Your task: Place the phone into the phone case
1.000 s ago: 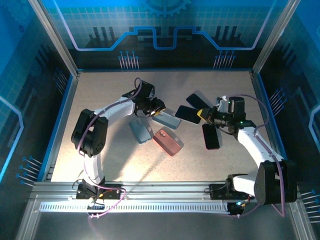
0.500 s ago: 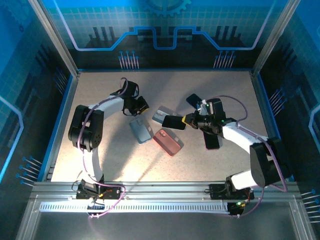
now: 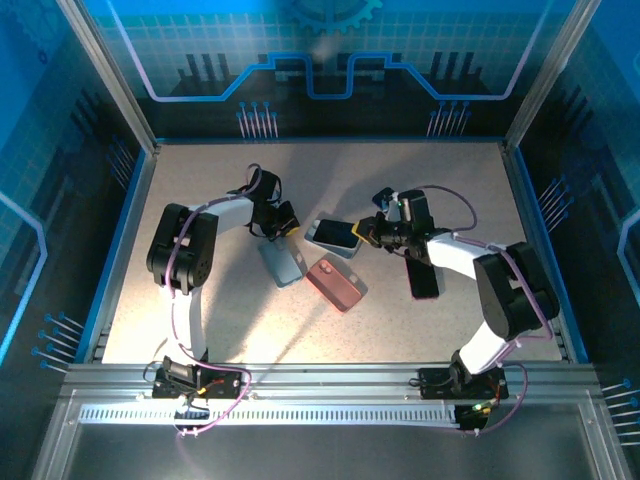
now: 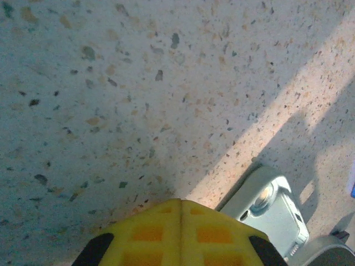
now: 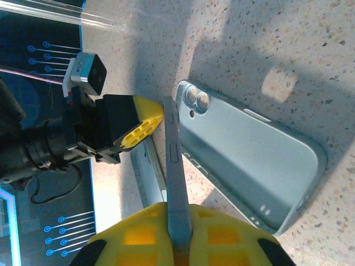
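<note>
Swung a little further toward the left edge, the phone now covers most of the pale blue case that lay exposed beside it half a second ago, near the middle of the table. The right gripper is clamped on one end of the phone and holds it face up, somewhat tilted, over the case. Whether the two touch cannot be told.

The left gripper, jaws pressed together on nothing, has moved aside and down and sits just beside the case's camera end.

A clean fit likely means matching the phone's camera end to that end of the case, seating one long edge under the rim, then laying the phone flat and pressing. The case may slide unless steadied.

A darker blue case, a pink case and a black phone lie nearer the front edge.
</note>
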